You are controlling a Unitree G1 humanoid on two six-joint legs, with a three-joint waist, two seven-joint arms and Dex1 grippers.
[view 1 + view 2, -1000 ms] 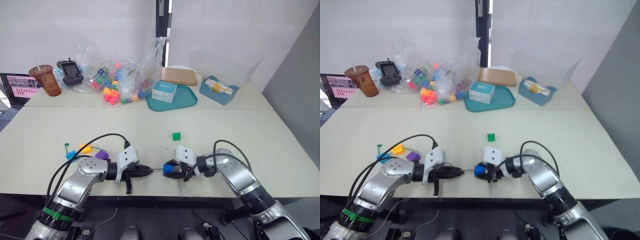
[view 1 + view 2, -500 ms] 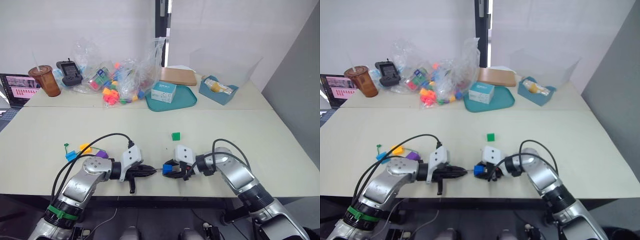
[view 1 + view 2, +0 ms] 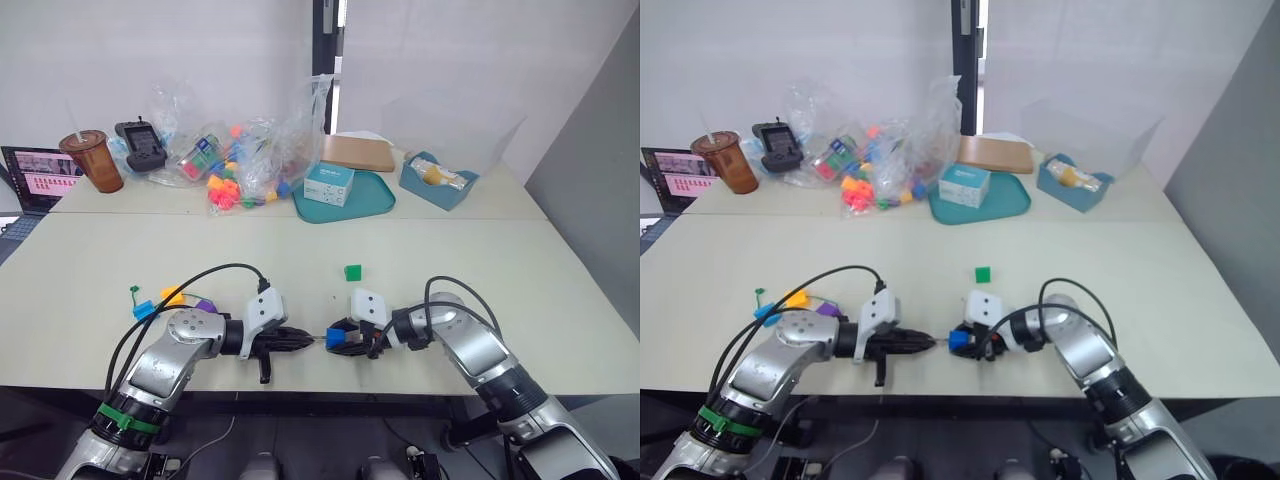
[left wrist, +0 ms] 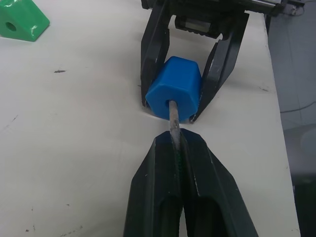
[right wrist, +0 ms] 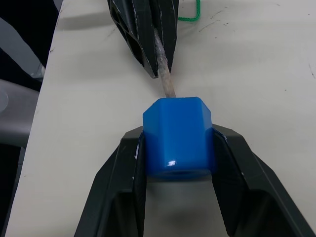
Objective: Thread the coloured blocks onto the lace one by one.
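**A:** Left eye view first. The left pincer [image 3: 300,341] is pressed together on the stiff tip of the lace [image 3: 318,340], which points to 3 o'clock at the dark blue block [image 3: 336,339]. The right pincer [image 3: 338,338] pinches that block near the front edge of the bench [image 3: 480,260]. The green block [image 3: 352,272] lies at 12 o'clock from them, apart. The light blue block [image 3: 143,310], the orange-yellow block [image 3: 172,296] and the purple block [image 3: 205,307] sit at 9 o'clock, near the left arm.

**B:** And the risk there?

**A:** Likely the edge. If the block slips out, it could roll off the bench.

**B:** Right eye view?

**A:** Same scene, the two pincers tip to tip, nothing added.

**B:** Left wrist view?

**A:** The tip has entered the hole in the block's near face; how deep it sits cannot be told. The left fingers [image 4: 207,197] grip it close behind that face, so little length seems free to push through. Pushing on could bring them against the block and stall the threading.

**B:** Right wrist view?

**A:** The right fingers [image 5: 118,192] clamp the block's two sides, with the tip meeting the far face at a slight slant. Judged from that, a skewed push could jam the tip against the bore wall, bend it, or twist the block in its hold. The green cord [image 5: 190,15] trails behind the left fingers; a snag there might drag the tip back out.
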